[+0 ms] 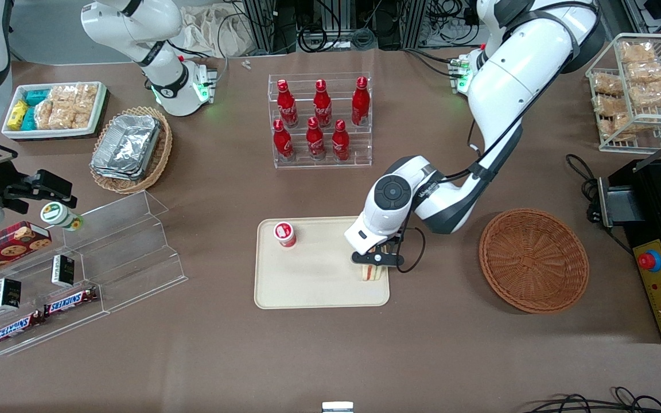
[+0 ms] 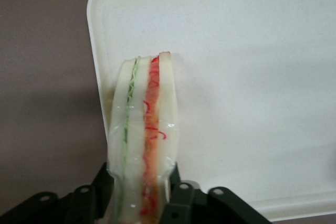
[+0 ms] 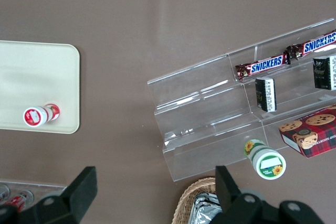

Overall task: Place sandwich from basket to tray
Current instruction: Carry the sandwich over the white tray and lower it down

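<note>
My left gripper [image 1: 377,259] is opening around the sandwich [image 1: 372,273], a pale bread wedge in clear film with an orange-red stripe and a thin green one. It is releasing the sandwich at the end of the cream-beige tray [image 1: 313,289] nearest the basket. I cannot tell whether the sandwich touches the tray. In the left wrist view the black fingers [image 2: 181,203] are at both sides of the sandwich [image 2: 144,129], with the tray [image 2: 252,77] under it and my gripper [image 2: 142,195] at its base. The reddish-brown round basket [image 1: 533,259] stands empty beside the tray, toward the working arm's end.
A small red-and-white cup [image 1: 285,234] stands on the tray, also in the right wrist view [image 3: 35,115]. A rack of red bottles [image 1: 320,120] is farther from the camera. An acrylic stepped shelf [image 1: 107,252] and a lighter wicker basket [image 1: 158,167] lie toward the parked arm's end.
</note>
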Robot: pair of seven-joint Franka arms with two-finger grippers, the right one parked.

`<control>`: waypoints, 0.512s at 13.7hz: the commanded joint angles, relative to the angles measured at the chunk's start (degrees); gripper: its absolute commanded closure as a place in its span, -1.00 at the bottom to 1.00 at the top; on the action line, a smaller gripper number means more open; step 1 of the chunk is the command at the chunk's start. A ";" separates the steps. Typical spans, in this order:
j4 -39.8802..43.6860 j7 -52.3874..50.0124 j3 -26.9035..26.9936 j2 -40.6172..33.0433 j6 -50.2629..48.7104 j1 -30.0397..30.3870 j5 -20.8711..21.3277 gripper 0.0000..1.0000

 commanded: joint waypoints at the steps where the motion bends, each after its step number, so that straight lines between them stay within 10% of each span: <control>1: 4.05 -2.13 0.35 0.58 0.18 -1.16 1.82 -1.00; 7: 4.77 -3.54 -0.36 -10.99 -14.30 -0.38 -2.02 -1.00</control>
